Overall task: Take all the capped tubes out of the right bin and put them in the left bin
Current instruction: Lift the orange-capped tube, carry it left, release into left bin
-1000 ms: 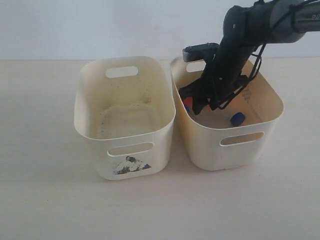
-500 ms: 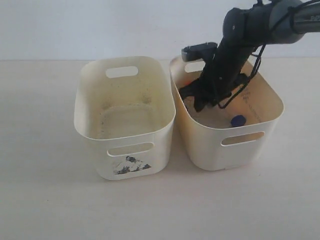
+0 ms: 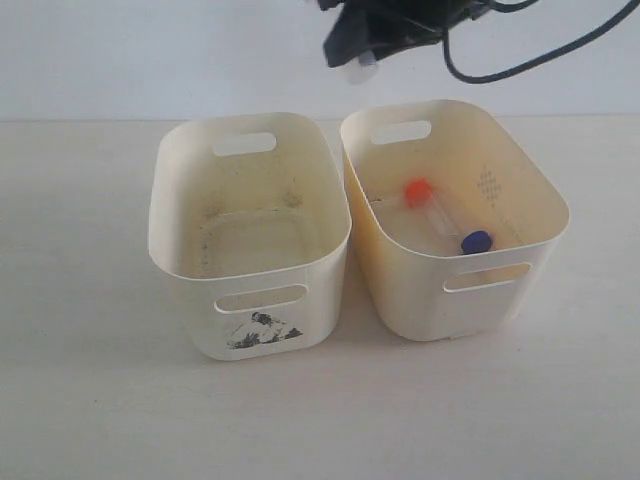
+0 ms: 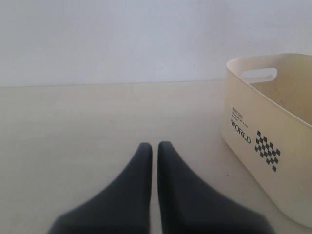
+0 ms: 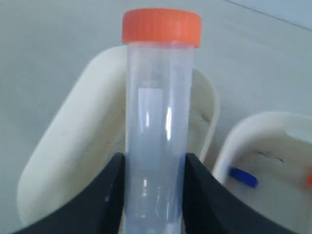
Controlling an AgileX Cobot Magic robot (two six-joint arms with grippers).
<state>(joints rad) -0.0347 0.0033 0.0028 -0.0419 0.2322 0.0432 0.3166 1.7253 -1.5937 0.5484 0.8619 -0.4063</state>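
Though pale like left bin (image 3: pixel 190 300), tabletop (image 3: pixel 90 410) beneath white wall (image 3: pixel 150 50).

The exterior camera stands on the near side, raised, and looks down across the table (image 3: pixel 80 400) to the far wall (image 3: pixel 150 50), with the left bin (image 3: pixel 200 300) and right bin (image 3: pixel 420 300) side by side in mid-picture. The left wrist camera sits low by the table, facing level toward the far wall over the left gripper (image 4: pixel 155 146), and catches the left bin's outer side. The right wrist camera hangs high, looking steeply down past the right gripper (image 5: pixel 153 158) and its tube (image 5: pixel 158 97), close to the lens, onto both bins, which it shares with the exterior view.
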